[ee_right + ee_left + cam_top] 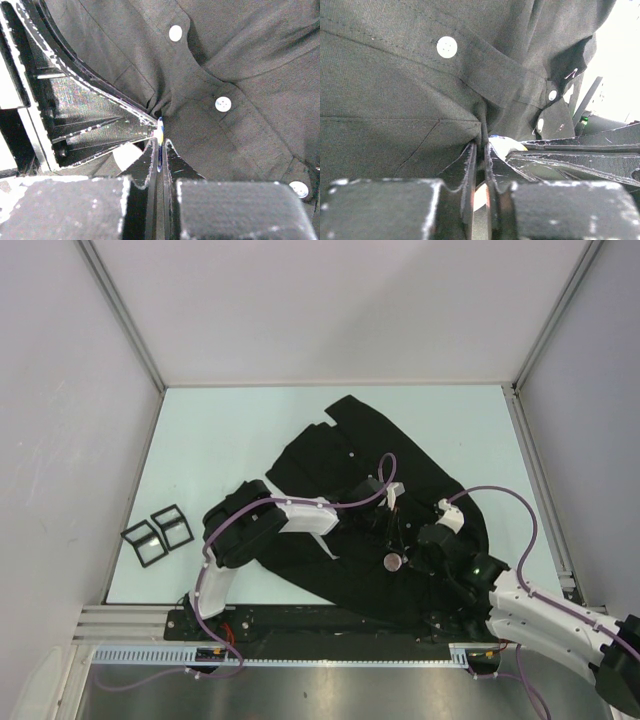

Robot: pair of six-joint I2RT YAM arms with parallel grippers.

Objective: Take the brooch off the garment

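1. Shirt (345, 455): black, long-sleeved, spread rumpled across the middle and right of the pale table (230, 440). We note small white buttons (223, 104) along its placket.
2. Brooch (160, 133): we see it edge-on up close but round from above, a thin pale disc with blue and yellow. It sits at a bunched fold of the shirt, right where the two grippers meet.
3. Left gripper (481, 149): jaws drawn nearly together, leaving a narrow slit. A ridge of shirt cloth runs down into that slit, and we take it as pinched.
4. Right gripper (160, 144): jaws pressed together, with the brooch's rim clamped between the tips.
5. Two black square frames (157, 533): side by side at the table's left edge, well apart from the shirt.
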